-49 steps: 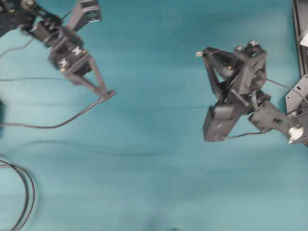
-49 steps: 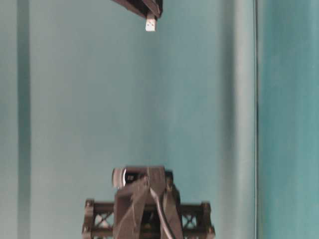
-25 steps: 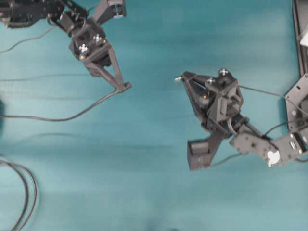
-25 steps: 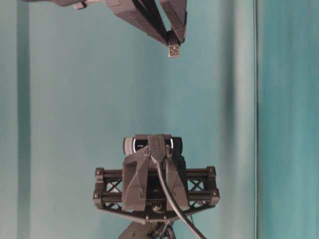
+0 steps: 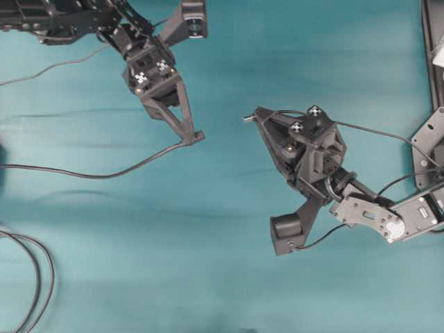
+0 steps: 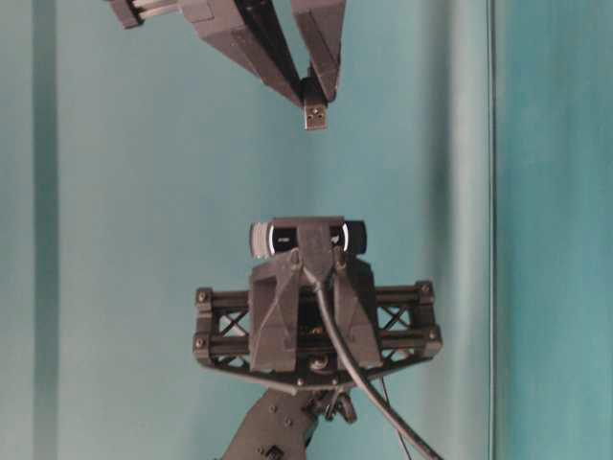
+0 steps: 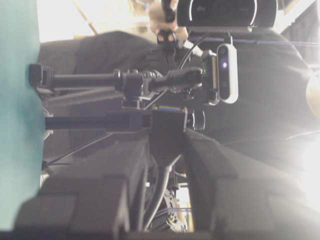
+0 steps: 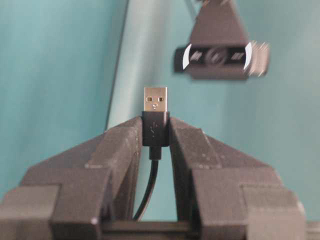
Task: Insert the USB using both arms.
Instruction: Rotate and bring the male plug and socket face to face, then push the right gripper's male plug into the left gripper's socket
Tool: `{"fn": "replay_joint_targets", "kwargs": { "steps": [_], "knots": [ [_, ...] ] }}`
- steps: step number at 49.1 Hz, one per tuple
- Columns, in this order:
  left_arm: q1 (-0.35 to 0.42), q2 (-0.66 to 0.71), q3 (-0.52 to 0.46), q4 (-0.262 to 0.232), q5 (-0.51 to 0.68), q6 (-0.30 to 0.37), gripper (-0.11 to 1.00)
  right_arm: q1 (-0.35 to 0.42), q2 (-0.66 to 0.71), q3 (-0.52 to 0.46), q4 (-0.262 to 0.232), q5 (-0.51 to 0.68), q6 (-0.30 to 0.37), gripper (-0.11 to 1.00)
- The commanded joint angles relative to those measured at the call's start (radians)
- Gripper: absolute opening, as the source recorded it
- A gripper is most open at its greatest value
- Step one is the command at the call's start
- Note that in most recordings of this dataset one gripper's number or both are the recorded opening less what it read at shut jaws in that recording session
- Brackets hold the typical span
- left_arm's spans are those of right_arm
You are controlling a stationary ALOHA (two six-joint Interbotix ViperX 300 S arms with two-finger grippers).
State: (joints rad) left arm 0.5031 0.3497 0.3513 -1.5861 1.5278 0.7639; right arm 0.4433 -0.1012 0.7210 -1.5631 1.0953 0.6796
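The USB (image 8: 155, 106) sits pinched in my right gripper (image 8: 155, 131), metal tip poking beyond the fingertips. My left gripper (image 5: 194, 137) clamps the socket (image 7: 169, 120), well apart from the plug. A slight tilt in either grip could jam the tip on the socket's rim.

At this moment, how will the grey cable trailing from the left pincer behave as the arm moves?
Probably floppy: the cable sags in a loose curve from the left pincer across the table. It looks thin, so likely light, dragging along rather than resisting.
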Motion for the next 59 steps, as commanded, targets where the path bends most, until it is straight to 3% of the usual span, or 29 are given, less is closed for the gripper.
{"fn": "replay_joint_targets", "kwargs": {
  "steps": [1,22,59],
  "knots": [
    [-0.002,-0.008,-0.035,-0.012,0.009,0.000,0.25,0.002,-0.003,-0.023,-0.026,-0.006,0.002,0.20],
    [-0.025,0.038,-0.094,-0.029,0.012,0.002,0.25,0.002,0.032,-0.040,-0.115,-0.020,0.003,0.20],
    [-0.031,0.043,-0.106,-0.029,-0.021,-0.002,0.25,0.002,0.037,-0.038,-0.118,-0.061,0.000,0.20]
  ]
}}
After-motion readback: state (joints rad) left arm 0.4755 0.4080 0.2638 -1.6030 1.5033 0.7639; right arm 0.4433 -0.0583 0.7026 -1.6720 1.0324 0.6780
